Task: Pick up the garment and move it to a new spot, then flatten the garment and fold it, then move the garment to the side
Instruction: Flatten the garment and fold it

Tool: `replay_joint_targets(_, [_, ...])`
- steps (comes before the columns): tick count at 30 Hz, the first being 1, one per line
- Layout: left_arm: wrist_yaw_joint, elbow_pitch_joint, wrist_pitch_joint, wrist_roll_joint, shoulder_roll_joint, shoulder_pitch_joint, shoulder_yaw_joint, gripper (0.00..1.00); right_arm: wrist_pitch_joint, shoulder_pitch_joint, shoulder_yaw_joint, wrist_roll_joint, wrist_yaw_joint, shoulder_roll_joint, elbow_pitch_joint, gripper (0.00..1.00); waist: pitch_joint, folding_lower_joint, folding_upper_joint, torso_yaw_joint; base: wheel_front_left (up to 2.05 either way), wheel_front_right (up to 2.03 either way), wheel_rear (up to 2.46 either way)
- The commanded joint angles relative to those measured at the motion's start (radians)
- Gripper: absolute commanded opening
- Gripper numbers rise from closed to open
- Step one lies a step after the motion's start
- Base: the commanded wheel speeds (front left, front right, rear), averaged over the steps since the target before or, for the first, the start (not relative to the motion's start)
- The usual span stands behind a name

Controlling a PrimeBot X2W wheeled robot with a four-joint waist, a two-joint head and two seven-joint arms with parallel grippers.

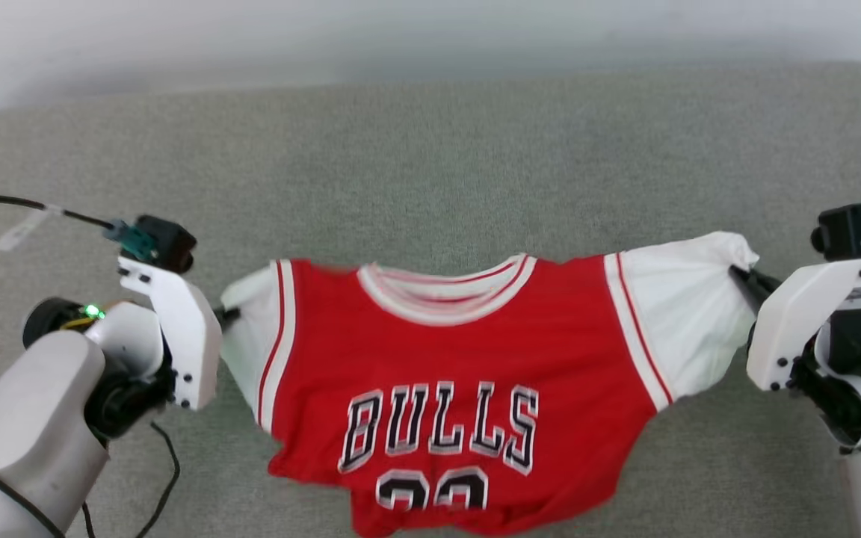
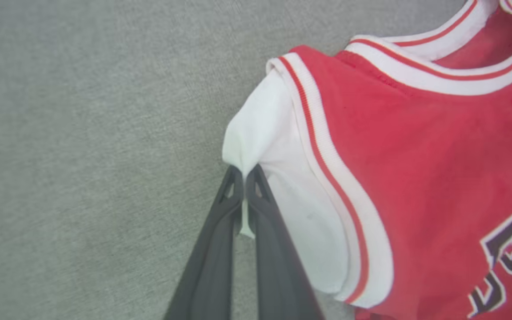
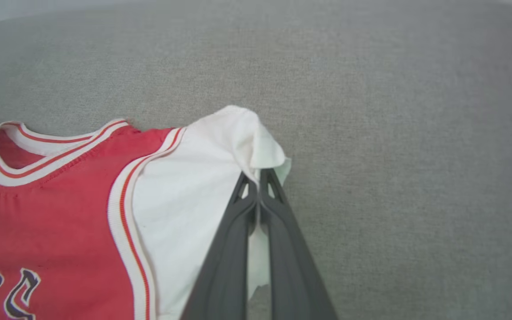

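The garment (image 1: 460, 351), a red jersey with white short sleeves, striped trim and black lettering, hangs stretched between my two grippers with its front toward the head camera. My left gripper (image 2: 243, 171) is shut on the edge of one white sleeve (image 2: 282, 178); in the head view this gripper (image 1: 225, 315) sits at the garment's left end. At the other end, my right gripper (image 3: 258, 175) is shut on the other white sleeve (image 3: 194, 191), and the head view shows it (image 1: 741, 275) at the garment's right end. The lower hem sags toward the grey surface.
A grey fabric-covered surface (image 1: 430, 164) spreads under and beyond the garment, with a pale wall behind it. A black cable (image 1: 4, 200) with a white tag runs to my left wrist camera, and another cable (image 1: 169, 478) dangles below my left forearm.
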Motion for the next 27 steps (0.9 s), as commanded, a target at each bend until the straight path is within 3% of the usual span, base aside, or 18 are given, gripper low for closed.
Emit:
replay_joint_targets(1, [0.012,0.005,-0.023,0.009,-0.001,-0.021,0.01,0.0,-0.015,-0.023,-0.003,-0.008,-0.001,-0.012,0.01,0.0,-0.034,0.0,-0.0001,0.003,0.0,0.0,0.0])
replay_joint_targets(9, [0.072,0.028,-0.155,0.031,-0.075,-0.144,0.076,0.0,-0.137,-0.157,-0.01,-0.051,-0.001,-0.036,0.117,0.0,-0.087,0.0,-0.0001,0.017,0.0,0.0,0.0])
replay_joint_targets(16, [0.119,0.112,-0.286,0.068,-0.143,-0.349,0.137,0.0,-0.254,-0.405,-0.022,-0.092,-0.001,-0.02,0.223,0.0,-0.042,0.0,-0.0001,0.012,0.0,0.0,0.0])
replay_joint_targets(22, [0.114,0.225,-0.407,0.108,-0.15,-0.553,0.185,0.0,-0.343,-0.663,-0.038,-0.137,-0.001,-0.005,0.333,0.0,0.051,0.0,-0.0001,-0.001,0.0,0.0,0.0])
replay_joint_targets(27, [0.094,0.295,-0.489,0.138,-0.123,-0.726,0.216,0.0,-0.415,-0.88,-0.051,-0.173,-0.001,0.004,0.409,0.0,0.152,0.0,-0.0001,-0.012,0.0,0.0,0.0])
